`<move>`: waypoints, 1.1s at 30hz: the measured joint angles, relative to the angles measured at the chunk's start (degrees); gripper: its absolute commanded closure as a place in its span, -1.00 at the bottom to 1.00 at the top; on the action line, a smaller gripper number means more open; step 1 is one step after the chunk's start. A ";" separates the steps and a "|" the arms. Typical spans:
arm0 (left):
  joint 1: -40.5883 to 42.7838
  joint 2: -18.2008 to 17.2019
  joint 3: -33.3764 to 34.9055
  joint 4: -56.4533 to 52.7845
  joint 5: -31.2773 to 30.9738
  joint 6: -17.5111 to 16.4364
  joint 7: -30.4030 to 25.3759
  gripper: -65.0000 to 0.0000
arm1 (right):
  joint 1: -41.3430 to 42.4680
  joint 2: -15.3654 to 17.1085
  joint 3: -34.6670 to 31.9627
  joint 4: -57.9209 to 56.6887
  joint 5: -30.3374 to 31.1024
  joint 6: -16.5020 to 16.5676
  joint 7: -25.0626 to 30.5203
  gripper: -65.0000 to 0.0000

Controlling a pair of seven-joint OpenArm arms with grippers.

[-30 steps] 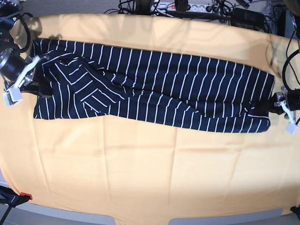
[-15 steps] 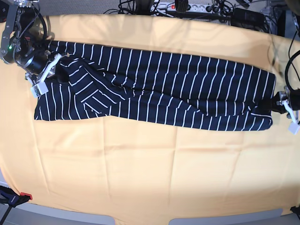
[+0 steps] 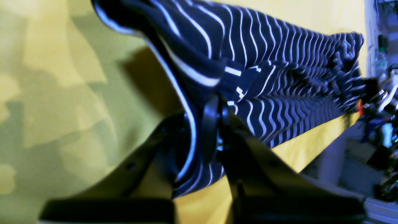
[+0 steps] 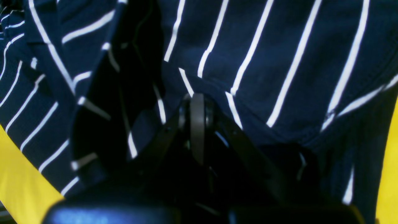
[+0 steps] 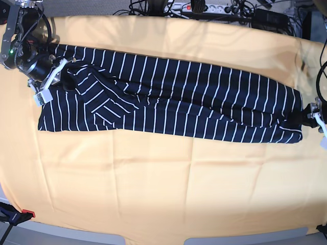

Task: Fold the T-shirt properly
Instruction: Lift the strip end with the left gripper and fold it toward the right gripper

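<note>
Now the T-shirt lies pulled longer, the left gripper and right gripper each clamped on opposite ends, flattening it for folding.

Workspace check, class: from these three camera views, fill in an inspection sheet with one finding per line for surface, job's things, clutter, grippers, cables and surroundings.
Surface: yellow-orange cloth covers the table, lightly creased.
Job's things: striped T-shirt lies as a long band across the cloth, with overlapping layers near the base view's left end.
Clutter: nothing seen on the cloth.
Grippers: left gripper is shut on the T-shirt's edge at the base view's right end; right gripper is shut on the fabric at the other end.
Cables: black cables and a power strip lie beyond the far edge.
Surroundings: grey floor behind the table.
</note>
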 measured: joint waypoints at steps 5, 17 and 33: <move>-0.24 2.43 -0.02 0.13 0.31 0.04 0.17 1.00 | 0.00 0.00 0.00 0.00 0.00 0.00 0.20 1.00; 0.00 8.31 -0.22 25.33 0.44 1.33 2.54 1.00 | 0.00 -0.02 -0.09 -0.04 -0.66 -0.02 1.09 1.00; 12.04 23.26 -0.20 37.81 0.44 -2.91 0.44 1.00 | -0.02 -0.02 -0.09 -0.07 -0.57 -0.02 1.27 1.00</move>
